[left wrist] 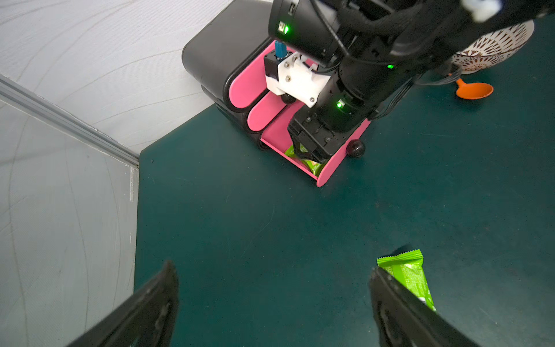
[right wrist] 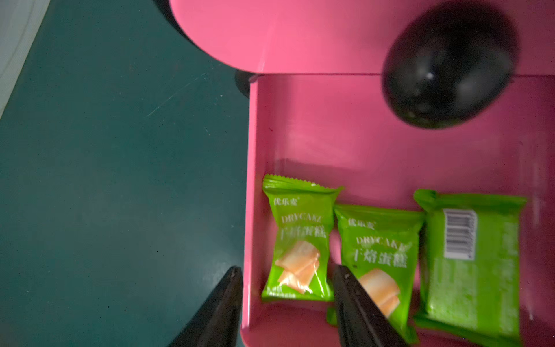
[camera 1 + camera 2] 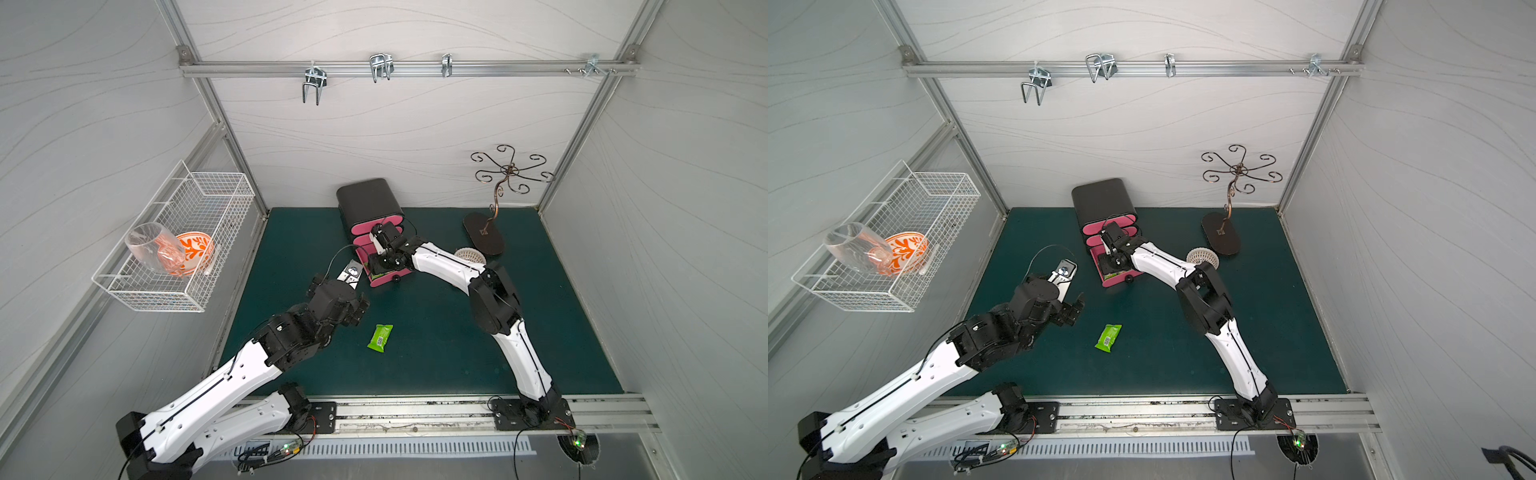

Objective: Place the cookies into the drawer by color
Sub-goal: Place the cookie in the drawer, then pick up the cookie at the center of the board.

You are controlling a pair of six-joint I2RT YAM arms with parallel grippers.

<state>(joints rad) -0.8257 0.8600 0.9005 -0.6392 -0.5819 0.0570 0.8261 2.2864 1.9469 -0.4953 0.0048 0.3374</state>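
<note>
One green cookie (image 3: pixel 380 337) (image 3: pixel 1108 338) lies on the dark green mat, seen in both top views. My left gripper (image 1: pixel 273 267) hovers open just beside it, one finger next to the packet (image 1: pixel 408 276). The pink bottom drawer (image 2: pixel 330 135) is pulled out and holds three green cookies side by side (image 2: pixel 300 240) (image 2: pixel 378 246) (image 2: pixel 471 258). My right gripper (image 2: pixel 287 268) stands open low over the drawer. One finger is outside the drawer's side wall and the other is over the cookies. Nothing is gripped. From the left wrist view the right gripper (image 1: pixel 306 153) reaches into the drawer (image 1: pixel 333 168).
The black cabinet (image 3: pixel 368 201) has two upper pink drawers shut, and a black knob (image 2: pixel 447 66) hangs over the open one. A patterned bowl (image 3: pixel 469 254) and an orange spoon (image 1: pixel 474 90) sit behind the right arm. A metal hook stand (image 3: pixel 484 232) is at the back right and a wire basket (image 3: pixel 174 237) on the left wall.
</note>
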